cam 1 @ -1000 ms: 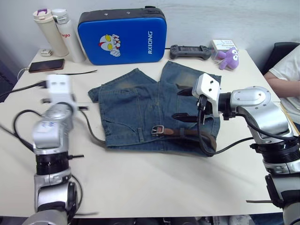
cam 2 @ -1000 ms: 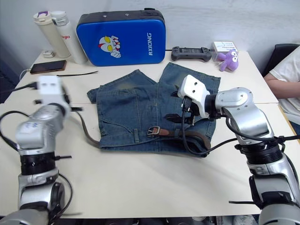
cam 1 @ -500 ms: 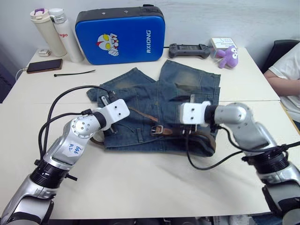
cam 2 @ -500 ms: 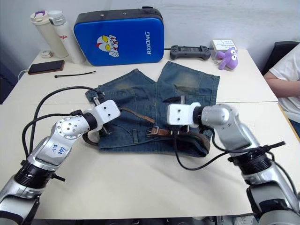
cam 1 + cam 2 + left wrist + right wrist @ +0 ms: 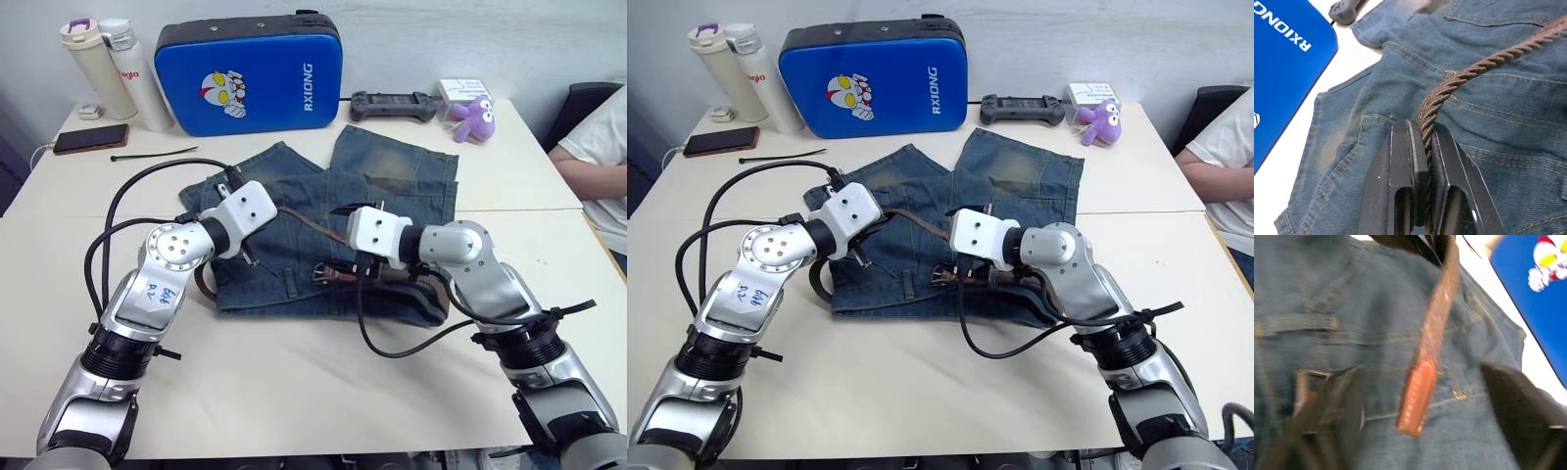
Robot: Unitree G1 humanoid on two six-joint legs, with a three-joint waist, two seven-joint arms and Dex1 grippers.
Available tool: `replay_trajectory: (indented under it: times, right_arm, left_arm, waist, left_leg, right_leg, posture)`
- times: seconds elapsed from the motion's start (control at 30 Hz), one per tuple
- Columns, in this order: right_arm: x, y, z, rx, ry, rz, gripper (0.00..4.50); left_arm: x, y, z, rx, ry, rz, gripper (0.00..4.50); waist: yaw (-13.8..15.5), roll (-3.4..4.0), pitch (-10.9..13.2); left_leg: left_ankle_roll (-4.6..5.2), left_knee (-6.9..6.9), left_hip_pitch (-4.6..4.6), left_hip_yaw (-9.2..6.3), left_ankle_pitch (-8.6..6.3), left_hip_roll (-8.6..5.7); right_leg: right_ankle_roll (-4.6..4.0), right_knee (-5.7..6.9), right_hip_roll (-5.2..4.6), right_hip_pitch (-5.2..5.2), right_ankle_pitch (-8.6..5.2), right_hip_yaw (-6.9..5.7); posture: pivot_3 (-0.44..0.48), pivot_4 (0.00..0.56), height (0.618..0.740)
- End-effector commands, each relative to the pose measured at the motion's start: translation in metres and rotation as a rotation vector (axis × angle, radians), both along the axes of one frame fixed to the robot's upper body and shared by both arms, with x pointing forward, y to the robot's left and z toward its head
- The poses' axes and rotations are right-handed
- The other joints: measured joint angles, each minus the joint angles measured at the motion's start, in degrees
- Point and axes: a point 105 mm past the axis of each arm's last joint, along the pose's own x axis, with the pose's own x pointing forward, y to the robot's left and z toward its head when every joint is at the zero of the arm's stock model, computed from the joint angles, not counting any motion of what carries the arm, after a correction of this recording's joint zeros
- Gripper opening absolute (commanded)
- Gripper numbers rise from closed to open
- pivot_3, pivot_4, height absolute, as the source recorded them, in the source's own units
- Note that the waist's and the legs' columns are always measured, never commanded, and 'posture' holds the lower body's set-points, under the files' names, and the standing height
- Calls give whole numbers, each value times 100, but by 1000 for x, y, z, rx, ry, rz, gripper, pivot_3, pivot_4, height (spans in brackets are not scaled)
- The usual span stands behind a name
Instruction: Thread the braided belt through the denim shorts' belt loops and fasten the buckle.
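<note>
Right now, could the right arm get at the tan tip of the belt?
Probably yes. The right gripper has its jaws open, with the belt's tan tip hanging between them above the shorts. The left gripper holds the belt further along, clear of the tip.

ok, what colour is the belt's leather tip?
Tan leather tip on the dark brown braided belt; right wrist view shows it best.
</note>
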Motion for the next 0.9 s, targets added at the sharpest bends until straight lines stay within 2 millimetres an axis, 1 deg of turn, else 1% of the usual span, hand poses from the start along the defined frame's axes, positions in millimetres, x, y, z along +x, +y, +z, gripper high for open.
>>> replay_trajectory:
  times: [0.03,0.17,0.2,0.27,0.3,0.37,0.47,0.57,0.63,0.67,0.7,0.77,0.87,0.9]
  right_arm:
    - [0,7,4,8,-23,5,2242]
    - [1,9,8,42,-34,-1,435]
    - [1,10,9,48,-37,-2,49]
    - [1,11,13,59,-51,1,0]
    - [1,11,14,63,-55,3,0]
    - [1,13,18,69,-71,5,0]
    - [3,16,22,68,-94,2,0]
    - [12,17,27,43,-163,-35,0]
    - [17,18,29,24,-205,-50,0]
    - [18,18,26,-12,-235,-44,0]
    - [18,19,24,-40,-259,-31,0]
    - [20,20,19,-98,-309,-10,0]
    - [21,20,20,-111,-348,7,0]
    - [21,21,21,-112,-365,13,0]
  left_arm:
    - [-8,-6,16,-35,-47,-34,0]
    - [-9,-1,16,-75,-14,-23,0]
    - [-10,0,16,-87,-3,-22,0]
    - [-9,8,17,-201,82,4,876]
    - [-9,11,18,-253,112,16,1190]
    - [-10,23,19,-318,189,32,1964]
    - [-13,39,29,-434,254,56,3200]
    - [-21,63,60,-701,367,79,4482]
    - [-31,65,71,-761,439,59,4482]
    - [-44,56,71,-755,501,-15,4482]
    - [-54,51,72,-764,549,-78,4482]
    - [-73,46,65,-732,657,-174,4482]
    - [-88,47,67,-770,748,-270,4482]
    - [-96,43,68,-782,794,-327,4482]
  waist:
    - [2,0,0]
    - [-7,0,0]
    - [-7,0,0]
    - [-4,0,0]
    - [-4,0,0]
    - [-13,0,0]
    - [-33,0,0]
    - [-21,-1,1]
    - [-22,-3,0]
    - [-26,-3,0]
    - [-37,-3,0]
    - [-78,-3,0]
    - [-147,-4,0]
    - [-147,-4,0]
  left_leg:
    - [0,0,0,0,0,0]
    - [0,0,0,1,0,0]
    - [0,0,0,1,0,0]
    - [-1,1,0,0,0,0]
    - [0,1,0,0,0,0]
    - [0,2,0,0,0,0]
    - [-2,1,0,0,1,0]
    - [-3,5,-1,-4,1,0]
    - [-3,16,-7,-9,1,0]
    - [-3,18,-5,-9,1,0]
    - [-3,18,-5,-9,0,-1]
    - [-4,9,9,-8,-1,-3]
    - [-10,10,8,-16,0,-3]
    - [-13,14,7,-21,2,-2]
  right_leg:
    - [0,0,0,0,0,0]
    - [0,3,0,-1,0,1]
    - [0,4,0,-1,0,0]
    - [0,3,0,-1,0,0]
    - [0,3,0,0,0,0]
    - [0,4,1,0,0,0]
    - [0,7,1,-2,0,0]
    - [0,9,1,-3,0,-3]
    - [0,16,2,-6,0,-8]
    - [0,18,1,-5,0,-8]
    - [0,20,0,-4,0,-8]
    - [0,29,-2,0,0,-3]
    - [0,31,-1,-1,0,-4]
    - [0,31,0,0,0,-6]
  posture:
    - [0,150,740]
    - [0,150,740]
    - [0,150,740]
    - [0,150,740]
    - [0,150,740]
    - [0,150,740]
    - [0,150,740]
    - [0,150,740]
    - [0,150,740]
    - [0,150,740]
    - [0,150,740]
    - [0,150,740]
    - [0,150,740]
    - [0,150,740]
